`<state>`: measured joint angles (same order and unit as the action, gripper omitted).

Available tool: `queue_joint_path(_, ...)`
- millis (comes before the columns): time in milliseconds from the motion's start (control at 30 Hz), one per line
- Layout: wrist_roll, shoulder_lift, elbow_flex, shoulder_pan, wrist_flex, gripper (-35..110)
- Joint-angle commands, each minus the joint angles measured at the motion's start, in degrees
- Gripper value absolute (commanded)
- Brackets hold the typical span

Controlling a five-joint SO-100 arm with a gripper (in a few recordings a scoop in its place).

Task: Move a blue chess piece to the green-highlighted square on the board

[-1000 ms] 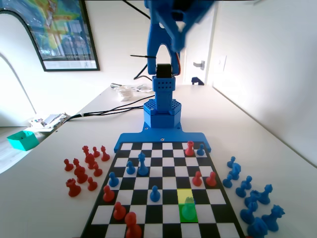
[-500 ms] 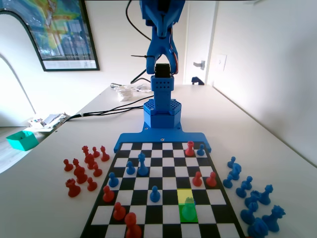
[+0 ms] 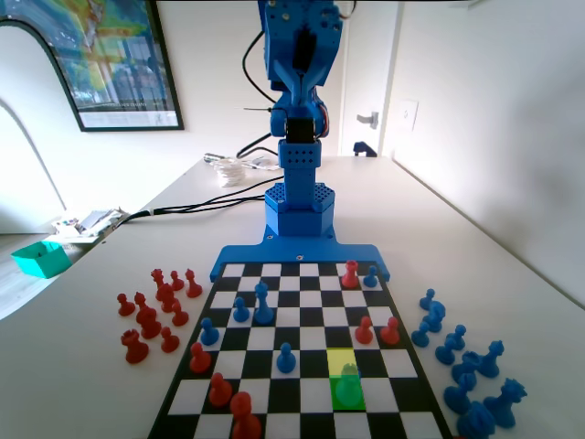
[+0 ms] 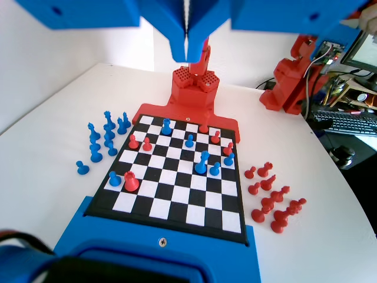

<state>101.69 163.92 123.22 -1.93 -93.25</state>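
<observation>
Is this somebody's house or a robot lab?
Probably a home office or small workroom, used for robot trials. A framed poster hangs on the wall, a door stands at the back, and a keyboard sits on a cluttered desk beside the white table with the chess board.

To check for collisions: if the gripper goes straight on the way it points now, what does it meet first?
The gripper, fingers closed and empty, points over the board's far end. It would probably reach the squares there near the blue piece first; depth is unclear.
</observation>
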Motion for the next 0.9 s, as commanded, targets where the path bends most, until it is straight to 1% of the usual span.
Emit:
queue_joint_path(0,0.6,3.0,1.1,-0.4,1.3,1)
queue_joint_path(767,-0.2,11.1,1.7,0.9,3.2,1)
queue_joint_path(867,-0.2,11.1,1.7,0.9,3.2,3)
